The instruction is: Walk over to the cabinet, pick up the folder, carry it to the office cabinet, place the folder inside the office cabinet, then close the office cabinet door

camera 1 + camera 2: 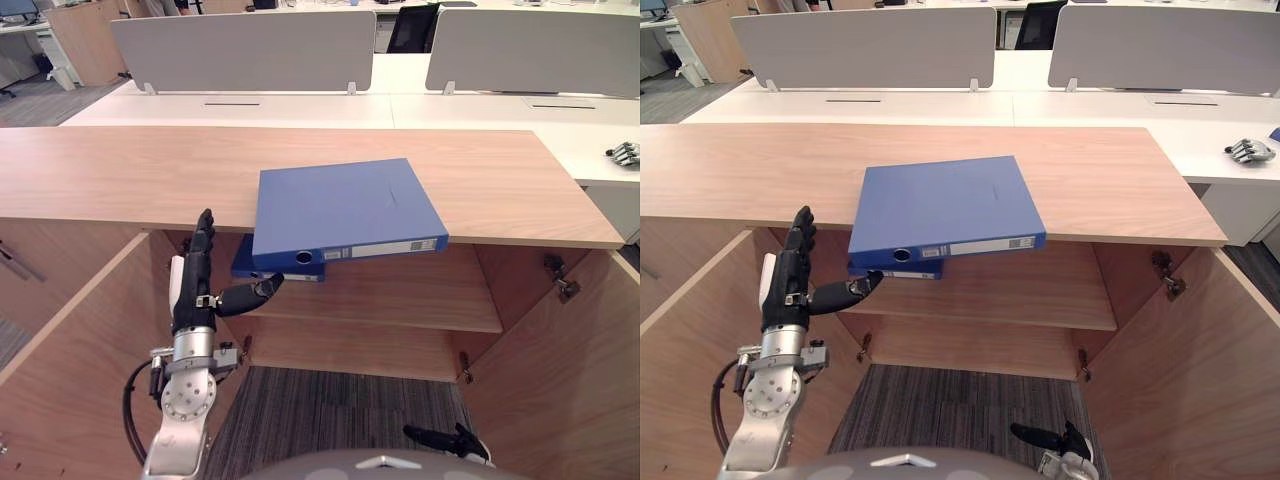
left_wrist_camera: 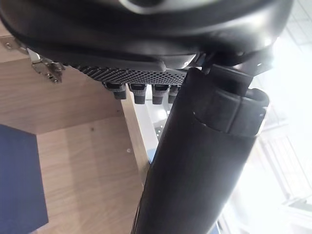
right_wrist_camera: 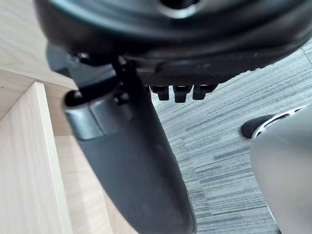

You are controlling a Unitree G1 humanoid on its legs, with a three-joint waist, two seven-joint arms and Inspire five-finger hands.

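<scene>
A blue folder point(image 1: 340, 210) lies flat on the wooden cabinet top point(image 1: 120, 180), its spine overhanging the front edge. A darker blue piece point(image 1: 275, 268) shows just beneath it, above the inner shelf point(image 1: 400, 295). My left hand point(image 1: 193, 285) is raised in front of the open cabinet, left of the folder and about level with the cabinet top. Its fingers point forward, nearly level, and its thumb point(image 1: 250, 295) points at the folder's lower left corner, holding nothing. In the left wrist view a blue surface point(image 2: 17, 180) shows past the thumb point(image 2: 195, 161). My right hand point(image 1: 447, 440) hangs low over the carpet, fingers relaxed and empty.
Both cabinet doors stand open, one at the left point(image 1: 70, 330) and one at the right point(image 1: 570, 370). White desks point(image 1: 300, 105) with grey divider screens point(image 1: 245, 48) stand behind the cabinet. A spare robot hand point(image 1: 625, 153) lies on the right desk. Grey carpet point(image 1: 330, 410) is underfoot.
</scene>
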